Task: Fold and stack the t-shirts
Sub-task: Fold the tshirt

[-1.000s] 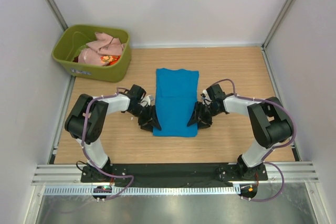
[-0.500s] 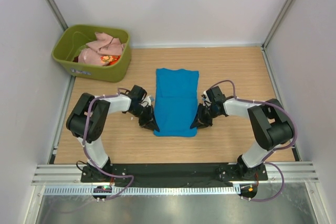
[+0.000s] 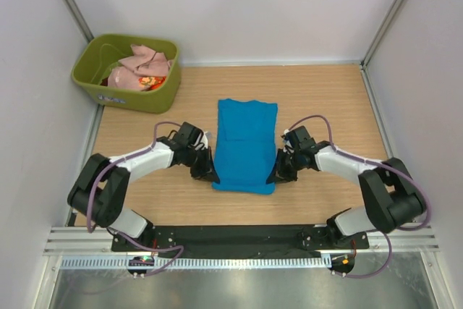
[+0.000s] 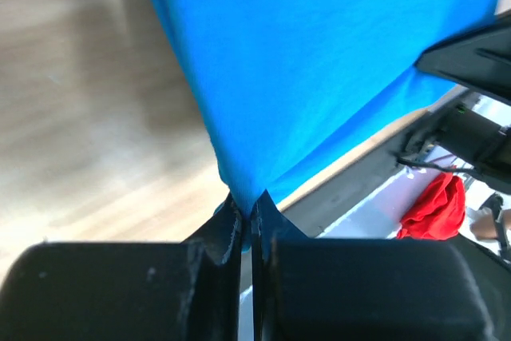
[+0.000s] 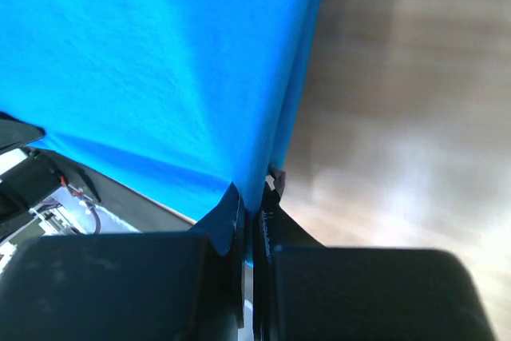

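Both just closed: left gripper [image 3: 210,174] and right gripper [image 3: 275,176] pinch the 7 and 5 o'clock corners of the shirt [image 3: 246,142], presumably for folding.

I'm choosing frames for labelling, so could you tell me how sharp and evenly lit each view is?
Top external view: sharp, evenly lit, the blue t-shirt crisp. Left wrist view: cloth at the shut left gripper is clear, the wooden table behind blurred. Right wrist view: likewise at the right gripper, with pale glare on the blurred wood.
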Controlling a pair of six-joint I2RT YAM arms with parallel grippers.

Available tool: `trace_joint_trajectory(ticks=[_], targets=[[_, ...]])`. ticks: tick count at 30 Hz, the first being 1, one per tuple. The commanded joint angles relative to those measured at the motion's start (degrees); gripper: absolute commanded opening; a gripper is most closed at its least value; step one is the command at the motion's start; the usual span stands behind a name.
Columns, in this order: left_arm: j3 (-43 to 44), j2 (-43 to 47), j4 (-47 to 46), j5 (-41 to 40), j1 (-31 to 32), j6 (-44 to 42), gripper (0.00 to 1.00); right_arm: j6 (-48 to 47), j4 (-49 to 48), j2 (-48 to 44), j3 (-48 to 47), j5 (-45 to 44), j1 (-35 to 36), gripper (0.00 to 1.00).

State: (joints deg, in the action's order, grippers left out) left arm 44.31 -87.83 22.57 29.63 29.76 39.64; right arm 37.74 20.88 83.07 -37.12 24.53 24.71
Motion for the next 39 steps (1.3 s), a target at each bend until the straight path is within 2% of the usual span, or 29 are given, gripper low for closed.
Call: trace_joint_trajectory(ticks=[1,5,9,14,21,26,39], targets=[[0.9,7.6,4.1,-4.4,1.1,2.3,0.00,0.8,7.8,-9.0,0.0,-3.4,-0.1,0.01],[4.9,11.4,8.4,-6.2,1.1,2.9,0.00,0.1,14.7,-12.8,-6.2,-4.8,-0.2,0.01],[13.1,8.9,12.4,-7.7,1.0,0.6,0.00,-1.0,17.3,-9.3,-12.6,-4.8,-1.9,0.01],[24.7,-0.8,15.5,-9.4,-0.2,-3.7,0.00,-2.6,16.5,-1.9,-22.8,-4.0,-4.8,0.01],[40.2,-13.7,17.5,-5.6,-4.7,-5.9,0.00,-5.9,16.6,12.4,-33.7,-0.5,-9.5,0.01],[45.3,-20.9,17.6,-4.4,-5.9,-6.3,0.00,-7.6,16.6,18.8,-38.9,1.9,-12.4,0.01],[54.6,-28.2,18.6,-5.4,-7.4,-6.5,0.00,-9.2,16.6,30.1,-49.4,4.6,-14.0,0.01]])
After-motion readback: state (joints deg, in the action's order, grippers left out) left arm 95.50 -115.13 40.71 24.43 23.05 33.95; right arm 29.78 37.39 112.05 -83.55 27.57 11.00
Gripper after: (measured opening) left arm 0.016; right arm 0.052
